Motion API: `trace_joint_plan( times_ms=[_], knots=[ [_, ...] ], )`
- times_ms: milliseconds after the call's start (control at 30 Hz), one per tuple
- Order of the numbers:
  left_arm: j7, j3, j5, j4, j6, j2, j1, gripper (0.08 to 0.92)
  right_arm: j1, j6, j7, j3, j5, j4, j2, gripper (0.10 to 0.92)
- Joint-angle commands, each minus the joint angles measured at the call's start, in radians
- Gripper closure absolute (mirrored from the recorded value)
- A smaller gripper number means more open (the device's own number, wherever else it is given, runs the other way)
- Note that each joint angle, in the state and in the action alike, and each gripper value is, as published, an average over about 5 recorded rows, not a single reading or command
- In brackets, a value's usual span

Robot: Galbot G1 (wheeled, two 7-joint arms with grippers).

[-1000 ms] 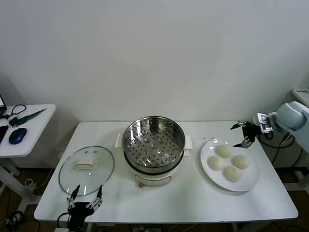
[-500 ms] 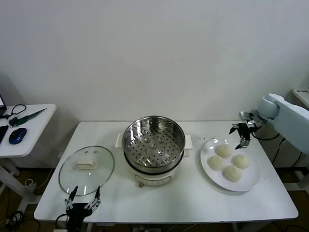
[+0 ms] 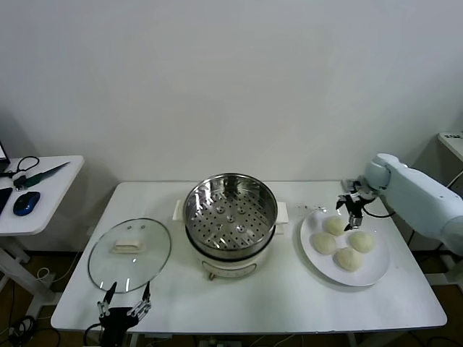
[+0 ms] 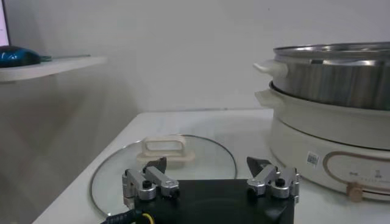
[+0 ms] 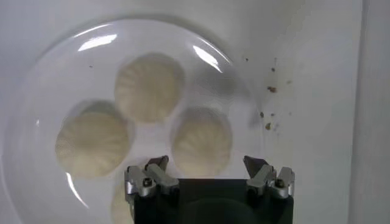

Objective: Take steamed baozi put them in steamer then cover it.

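Observation:
Four cream-white baozi (image 3: 335, 225) lie on a white plate (image 3: 370, 272) at the table's right. My right gripper (image 3: 351, 210) is open and hovers over the plate's far-left edge, just above the nearest-back baozi. In the right wrist view the gripper (image 5: 206, 164) is open, with one baozi (image 5: 201, 140) between its fingers below. The steel steamer (image 3: 230, 215) sits empty on its cream pot base at the centre. The glass cover (image 3: 129, 253) lies flat on the table at the left. My left gripper (image 3: 124, 305) is open and empty at the table's front-left edge, just short of the cover (image 4: 164, 167).
A side table (image 3: 51, 181) at the far left holds a blue mouse (image 3: 26, 203) and cables. Small crumbs (image 5: 268, 109) lie on the table beside the plate. The steamer (image 4: 335, 67) stands to one side of my left gripper (image 4: 207, 163).
My right gripper has moved left and down from beyond the plate's far-right edge to above the baozi. My left gripper has sunk slightly at the front edge.

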Motion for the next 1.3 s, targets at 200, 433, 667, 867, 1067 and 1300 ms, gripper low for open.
trace_joint_plan(
  times_ms=[200, 433, 667, 867, 1067, 1300],
  knots=[
    [-0.001, 0.005, 0.003, 0.003, -0.004, -0.002, 0.006, 0.177, -0.054, -0.011, 0.009, 0.081, -0.046, -0.048, 0.034, 0.255],
    [-0.003, 0.009, 0.008, 0.008, -0.002, -0.006, 0.004, 0.177, -0.049, -0.012, 0.013, 0.080, -0.047, -0.044, 0.036, 0.386],
    [-0.004, 0.011, 0.018, 0.002, -0.003, -0.010, 0.008, 0.177, 0.112, 0.002, -0.011, -0.057, 0.073, 0.070, -0.008, 0.431],
    [-0.004, 0.018, 0.030, -0.003, -0.002, -0.010, 0.006, 0.177, 0.540, 0.078, -0.032, -0.473, 0.331, 0.308, -0.028, 0.431],
    [-0.003, 0.023, 0.040, -0.012, 0.000, -0.006, 0.006, 0.177, 0.884, 0.222, -0.022, -0.694, 0.465, 0.554, 0.088, 0.431],
    [-0.002, 0.025, 0.051, -0.019, 0.002, -0.007, 0.001, 0.177, 0.927, 0.408, 0.074, -0.743, 0.372, 0.756, 0.260, 0.431]
  ],
)
